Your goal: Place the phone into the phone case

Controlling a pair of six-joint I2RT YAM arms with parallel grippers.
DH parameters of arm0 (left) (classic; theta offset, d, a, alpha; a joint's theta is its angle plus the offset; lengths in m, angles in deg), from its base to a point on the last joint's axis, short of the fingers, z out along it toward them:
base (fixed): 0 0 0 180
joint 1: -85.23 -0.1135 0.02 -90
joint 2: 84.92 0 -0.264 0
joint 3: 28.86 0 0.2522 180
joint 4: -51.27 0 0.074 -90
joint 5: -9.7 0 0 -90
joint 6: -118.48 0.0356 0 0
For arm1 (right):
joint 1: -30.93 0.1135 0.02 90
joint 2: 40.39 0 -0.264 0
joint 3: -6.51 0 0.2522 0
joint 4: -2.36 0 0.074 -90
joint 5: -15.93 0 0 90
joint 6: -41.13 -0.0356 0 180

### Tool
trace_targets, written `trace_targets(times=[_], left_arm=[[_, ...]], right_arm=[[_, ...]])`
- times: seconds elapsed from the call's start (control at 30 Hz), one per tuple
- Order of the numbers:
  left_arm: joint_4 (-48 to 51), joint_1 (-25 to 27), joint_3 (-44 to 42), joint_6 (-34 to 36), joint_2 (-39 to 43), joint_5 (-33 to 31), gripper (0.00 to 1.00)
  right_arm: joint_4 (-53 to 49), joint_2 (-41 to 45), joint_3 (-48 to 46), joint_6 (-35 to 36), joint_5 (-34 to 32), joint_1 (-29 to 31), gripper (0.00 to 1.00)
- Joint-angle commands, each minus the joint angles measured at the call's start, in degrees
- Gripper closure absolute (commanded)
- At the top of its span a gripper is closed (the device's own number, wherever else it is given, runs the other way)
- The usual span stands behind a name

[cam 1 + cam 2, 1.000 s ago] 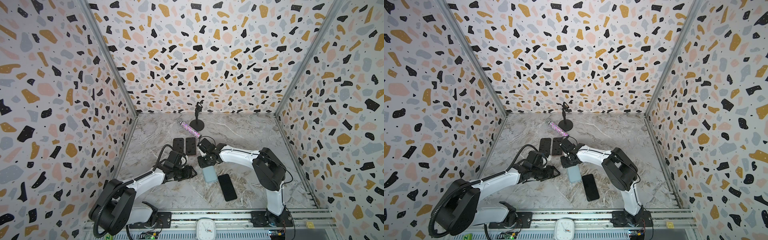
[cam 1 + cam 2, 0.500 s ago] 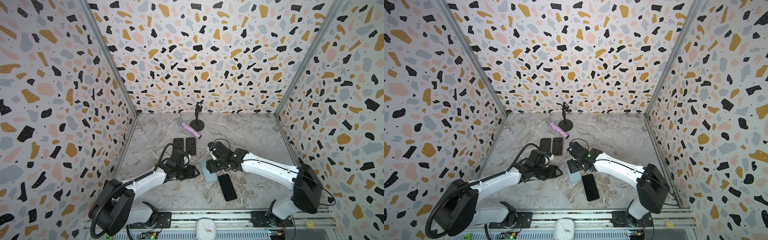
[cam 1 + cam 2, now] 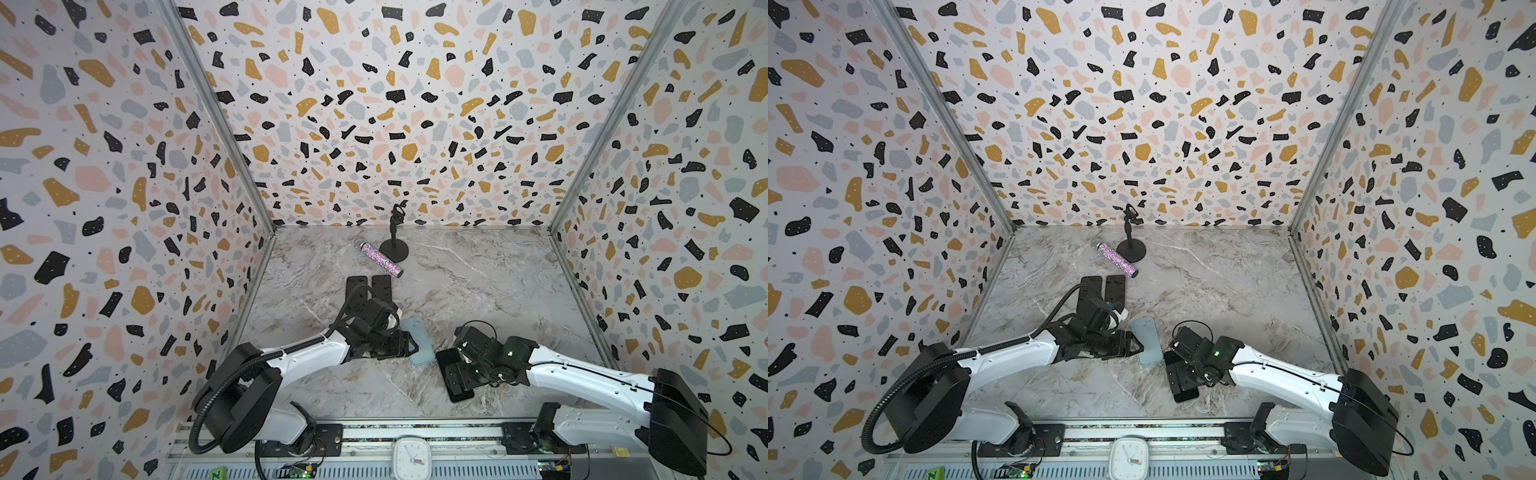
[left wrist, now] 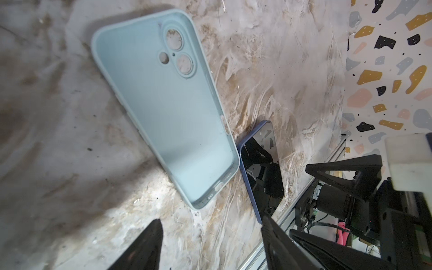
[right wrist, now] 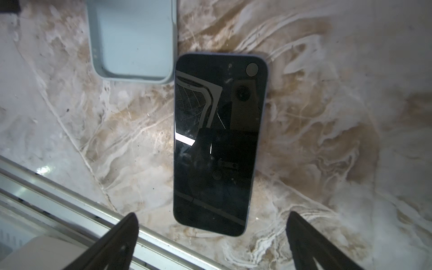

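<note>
Take the table as a clock face with the arm bases at 6 o'clock. Both top views look from high above the 6 o'clock edge, tilted down toward 12. They stand far enough back to hold the whole grey-veined marble tabletop (image 3: 478, 291), the terrazzo-patterned walls (image 3: 374, 104) and the aluminium front rail (image 3: 374, 434). They share almost the entire scene, offset slightly sideways.

The left wrist camera sits low and close, facing roughly 3 o'clock past the left gripper (image 4: 210, 221) onto the pale blue-green soft phone case (image 4: 163, 105). The right wrist camera hangs closer still. It looks steeply down toward about 10 o'clock past the right gripper (image 5: 212, 215) onto the black glass-fronted phone (image 5: 217, 140). Both wrist views share the phone and the end of the case beside it.
</note>
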Motion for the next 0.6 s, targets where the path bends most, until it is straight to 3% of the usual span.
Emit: trace_targets(times=[0.0, 0.57], left_arm=[[-0.51, 0.19, 1.82, 0.08, -0.40, -0.71, 0.31], [0.50, 0.20, 2.00, 0.80, -0.79, -0.69, 0.30]], right_arm=[[0.60, -0.88, -0.53, -1.74, -0.26, 0.81, 0.05], [3.78, -9.06, -0.12, -1.07, -1.62, 2.91, 0.06]])
